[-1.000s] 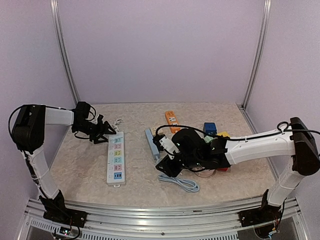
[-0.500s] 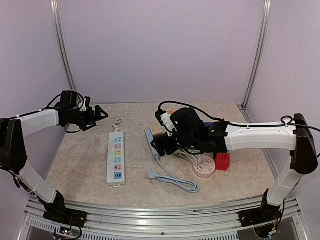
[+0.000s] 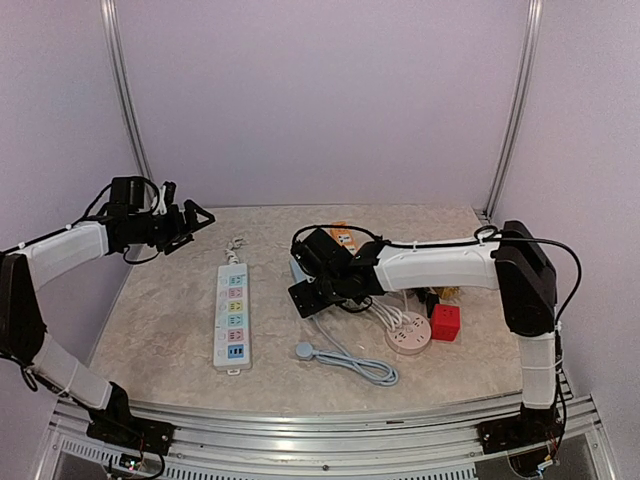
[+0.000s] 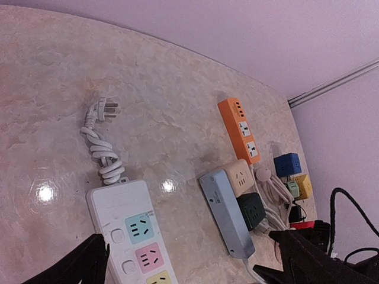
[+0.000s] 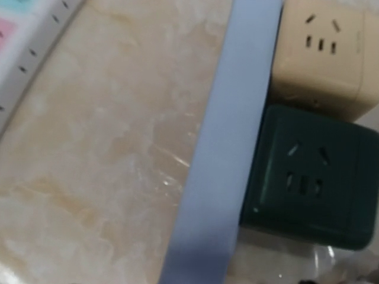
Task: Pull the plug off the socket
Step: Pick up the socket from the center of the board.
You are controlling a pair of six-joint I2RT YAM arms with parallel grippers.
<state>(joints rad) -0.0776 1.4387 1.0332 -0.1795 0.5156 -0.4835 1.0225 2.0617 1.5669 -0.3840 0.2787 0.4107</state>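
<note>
Table (image 3: 170,320) — white strip (image 3: 232,317), grey strip (image 4: 228,220), orange strip (image 4: 241,130), loose plug (image 3: 305,350).

Pale blue round plug (image 3: 305,350) unplugged, lying flat, apart from grey-blue socket strip (image 4: 228,216), toward near edge

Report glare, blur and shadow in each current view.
Left wrist: two bright glare spots on the glossy marble tabletop beside the white multicolour power strip; right wrist: close-up, the pale blue plastic power strip softens toward the bottom edge; top external: even light, only faint shadows.
</note>
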